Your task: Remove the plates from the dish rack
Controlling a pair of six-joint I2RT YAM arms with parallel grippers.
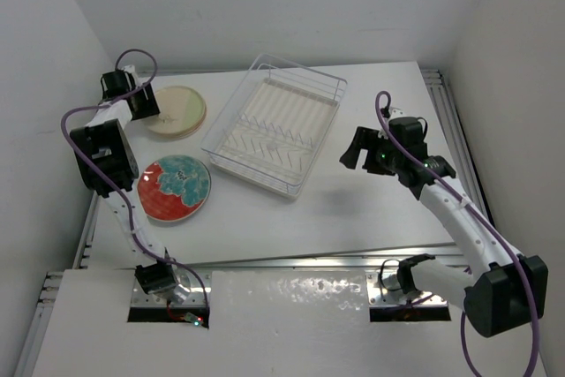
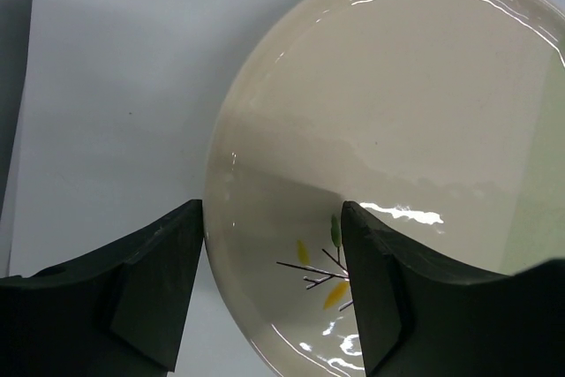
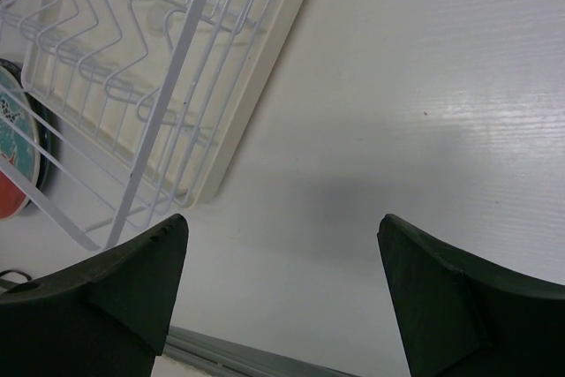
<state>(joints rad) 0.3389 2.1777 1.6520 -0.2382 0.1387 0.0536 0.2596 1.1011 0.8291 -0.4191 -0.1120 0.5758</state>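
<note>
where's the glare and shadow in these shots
Left wrist view: bright glare streaks on the cream plate, with a shadow band across its lower half. Right wrist view: a soft grey shadow on the white table. Top external view: blotchy shine on the metal panel by the arm bases.

Two slim black-and-white arms, each trailed by a purple cable.

The left arm (image 1: 106,152) and right arm (image 1: 459,214) share one build: white tubular links between chunky black joint housings, rising from small black-and-silver bases (image 1: 402,275). A thin purple cable (image 1: 380,116) runs loosely along each arm (on the left one it lifts into a loop near the wrist). The left gripper (image 2: 269,218) and right gripper (image 3: 282,227) end in matte black fingers (image 3: 450,297), broad and wedge-shaped with bevelled edges. A tiny green light (image 1: 381,158) glows on the right wrist housing.
</note>
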